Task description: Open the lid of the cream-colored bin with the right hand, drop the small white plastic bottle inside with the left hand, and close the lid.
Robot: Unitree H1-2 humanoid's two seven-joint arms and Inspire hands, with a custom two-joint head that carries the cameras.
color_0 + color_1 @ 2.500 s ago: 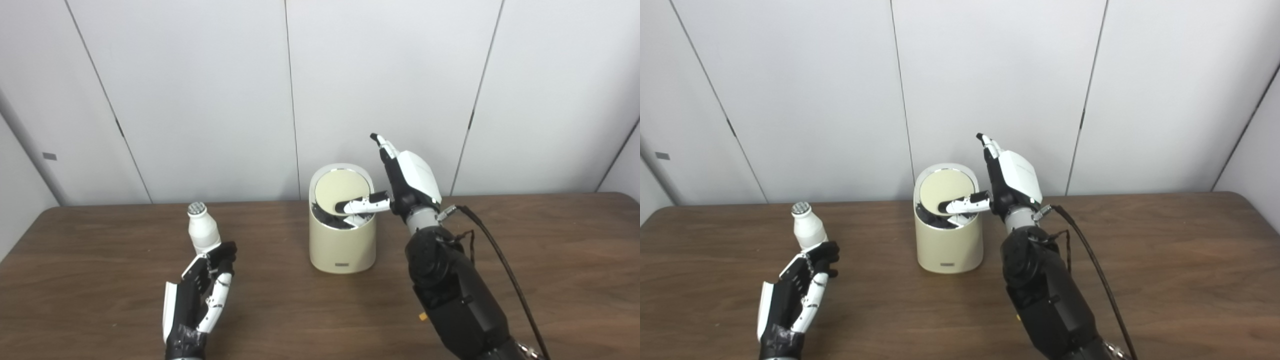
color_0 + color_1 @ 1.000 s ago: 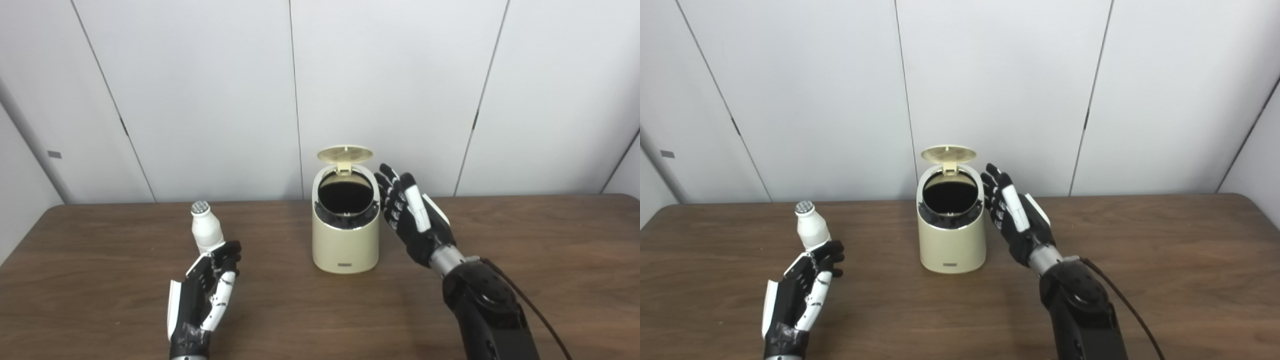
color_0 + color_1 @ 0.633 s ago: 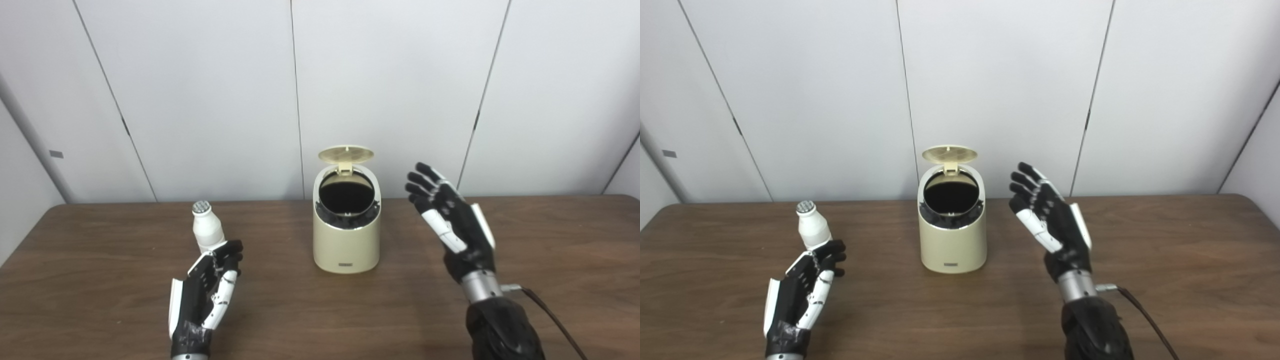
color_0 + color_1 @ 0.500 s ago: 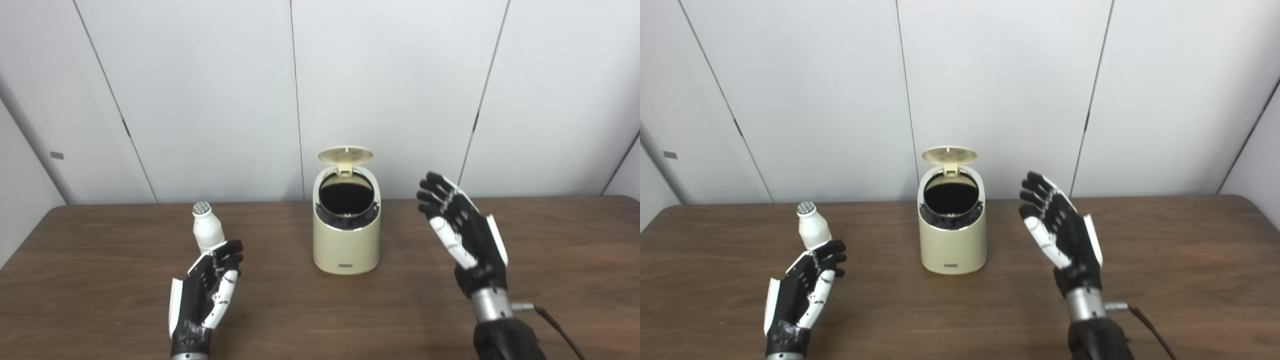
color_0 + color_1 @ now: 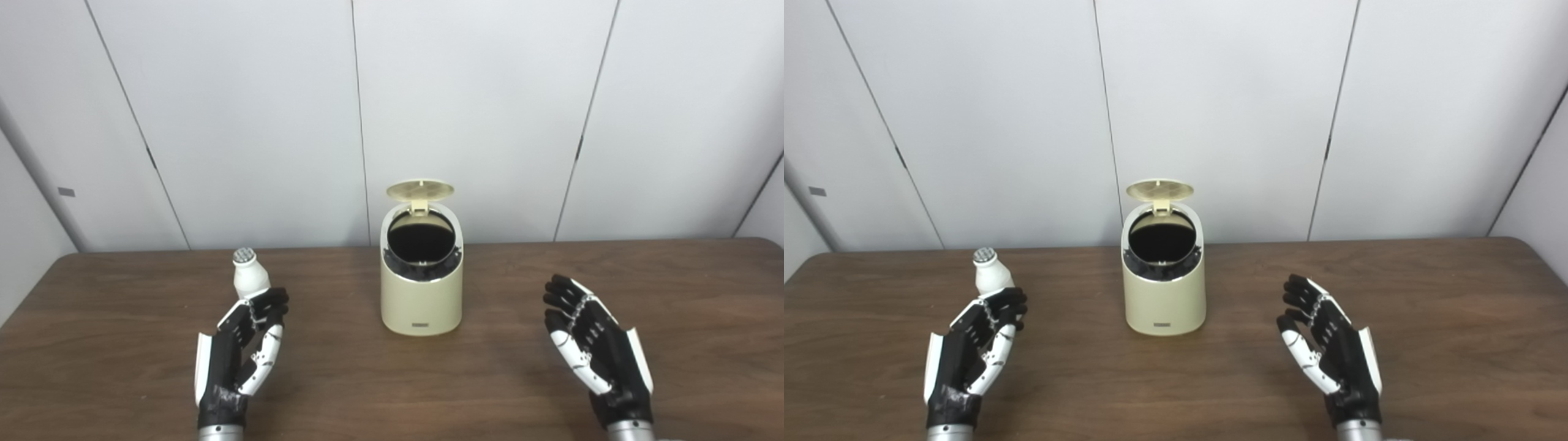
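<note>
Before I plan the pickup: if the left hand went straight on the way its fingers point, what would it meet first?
Most likely the small white plastic bottle, standing upright just beyond the partly closed left hand. Its fingertips overlap the bottle's base in both views, though depth is unclear, so contact can't be judged.

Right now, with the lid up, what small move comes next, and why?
Probably open the left hand wider for the white bottle: it stands upright just beyond the partly closed fingers, ungrasped, while the bin gapes open and the right hand sits clear.
</note>
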